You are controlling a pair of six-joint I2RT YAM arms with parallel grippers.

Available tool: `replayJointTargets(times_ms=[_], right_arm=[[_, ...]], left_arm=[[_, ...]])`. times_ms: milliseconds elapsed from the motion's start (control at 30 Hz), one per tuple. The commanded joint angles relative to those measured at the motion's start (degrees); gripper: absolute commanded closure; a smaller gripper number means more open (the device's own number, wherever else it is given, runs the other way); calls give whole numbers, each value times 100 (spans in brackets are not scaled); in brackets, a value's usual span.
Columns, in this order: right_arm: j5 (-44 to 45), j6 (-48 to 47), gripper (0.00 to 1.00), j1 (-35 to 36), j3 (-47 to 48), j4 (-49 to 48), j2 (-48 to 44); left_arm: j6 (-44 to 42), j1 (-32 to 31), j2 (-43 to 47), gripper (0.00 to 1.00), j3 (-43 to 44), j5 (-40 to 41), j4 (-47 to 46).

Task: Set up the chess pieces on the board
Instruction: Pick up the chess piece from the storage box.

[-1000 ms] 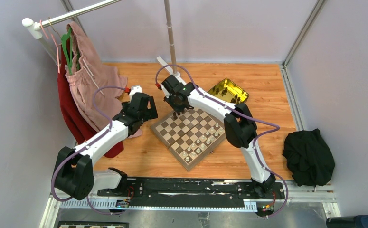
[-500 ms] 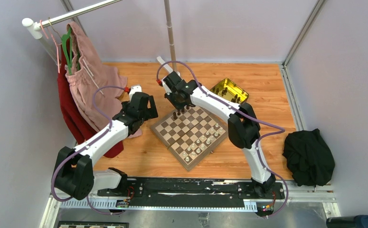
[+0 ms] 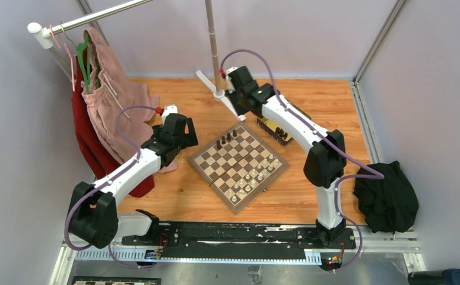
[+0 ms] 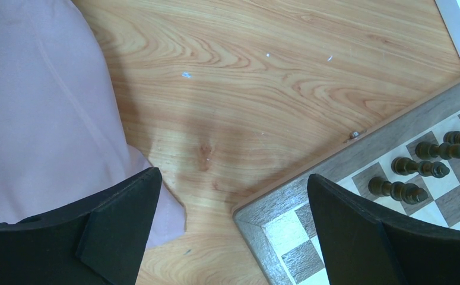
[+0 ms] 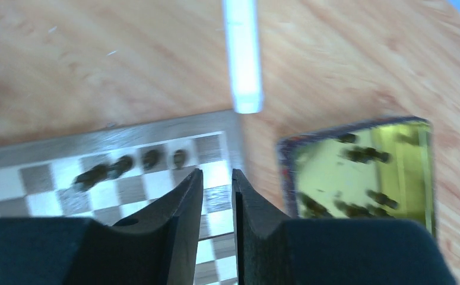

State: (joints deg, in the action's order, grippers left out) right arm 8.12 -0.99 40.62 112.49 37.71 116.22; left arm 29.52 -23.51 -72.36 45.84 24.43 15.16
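**Mia:** Where is the flat square wooden chessboard [image 3: 224, 163] with the brown and cream checks?

**Ben:** It lies in the middle of the orange-brown wooden table [image 3: 322, 98]. One corner points at the arms.

**Mia:** Are any pieces on it?

**Ben:** Yes. A short row of small dark brown chessmen [image 3: 226, 139] stands up along its far left edge. Lots of small pale cream chessmen [image 3: 254, 177] stand on its near right side.

**Mia:** Are there more dark ones?

**Ben:** Some loose dark pieces [image 5: 364, 155] are inside the shiny yellow-gold square tin [image 5: 328, 175], just beside the far corner of the chessboard. That picture is blurry, so I can't count them.

**Mia:** What about the left gripper?

**Ben:** The left gripper [image 4: 233, 181] hangs over the left corner of the chessboard. Its two black fingers are spread wide, with nothing between them. A soft pink cloth [image 4: 37, 107] lies on the table by one finger.

**Mia:** And the right gripper?

**Ben:** The right gripper [image 5: 217, 175] is up over the far corner of the chessboard, near the tin and a flat white bar [image 5: 243, 53] on the table. Its fingers are only a little apart, with a thin gap, and they hold nothing.
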Motion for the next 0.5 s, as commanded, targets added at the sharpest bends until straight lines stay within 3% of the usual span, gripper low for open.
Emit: replayJointTargets(times_ms=[0, 167, 467], right_arm=[[368, 370, 70, -777, -238, -112, -298], [285, 540, 63, -1406, -428, -185, -249], [225, 832, 62, -2187, -596, -213, 183]], left_arm=[[-66, -16, -55, 0, 185, 40, -13], [-96, -17, -132, 0, 266, 32, -8], [-147, -14, -442, 0, 453, -35, -63]])
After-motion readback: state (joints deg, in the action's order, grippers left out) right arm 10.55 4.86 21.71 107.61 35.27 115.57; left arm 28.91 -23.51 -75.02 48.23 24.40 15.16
